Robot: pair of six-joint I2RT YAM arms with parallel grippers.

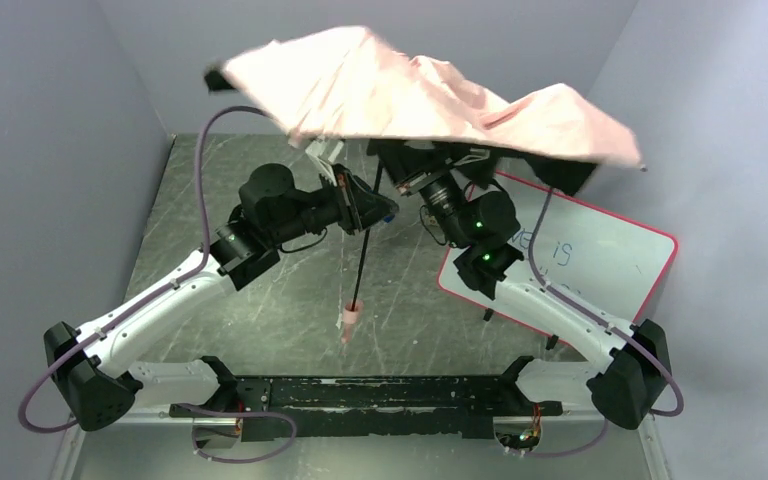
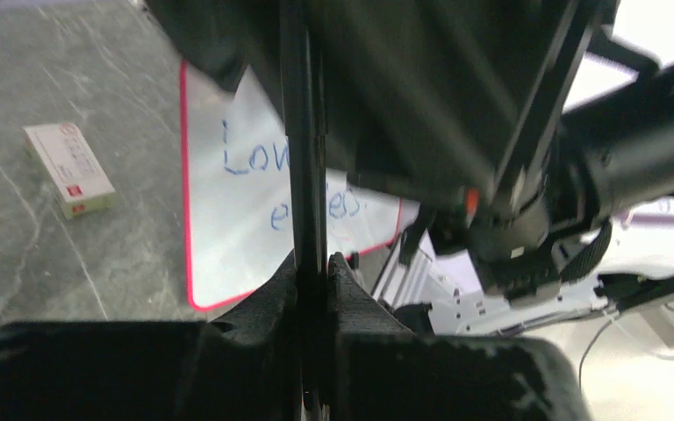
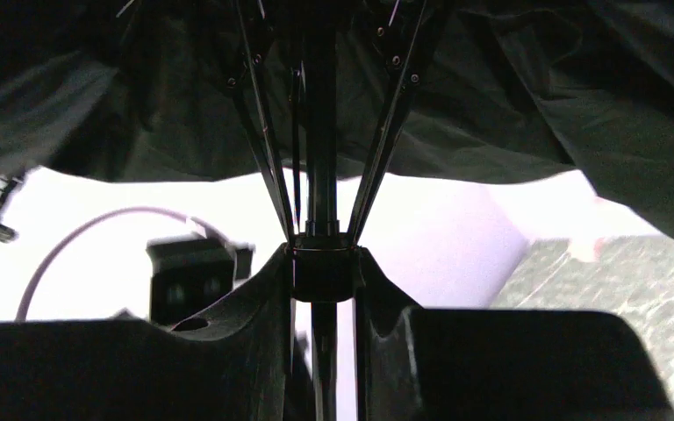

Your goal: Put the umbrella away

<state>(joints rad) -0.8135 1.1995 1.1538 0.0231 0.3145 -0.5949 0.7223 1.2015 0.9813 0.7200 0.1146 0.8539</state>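
While the umbrella (image 1: 430, 95) is held open in the air above the table (image 1: 210, 200), treat collapsing the canopy as the step in hand. Its pale pink fabric spreads across the top of the overhead view. The shaft (image 1: 362, 255) runs down to the pink handle (image 1: 350, 318), and you cannot tell whether the handle touches the surface. The left gripper (image 2: 313, 267) is pressed together on the shaft; the right gripper (image 3: 322, 259) pinches the runner (image 3: 322, 279) where the ribs (image 3: 263, 149) converge. The next move probably calls for drawing the runner along the shaft toward the handle while the left arm holds the shaft firm — align the two grips, or the thin ribs may bind. Note what is hidden: the canopy covers the right gripper in the overhead view, the umbrella's tip and any catch cannot be made out, and the whiteboard (image 1: 600, 255) is partly covered. No storage place for the umbrella is visible — confirm one before release.
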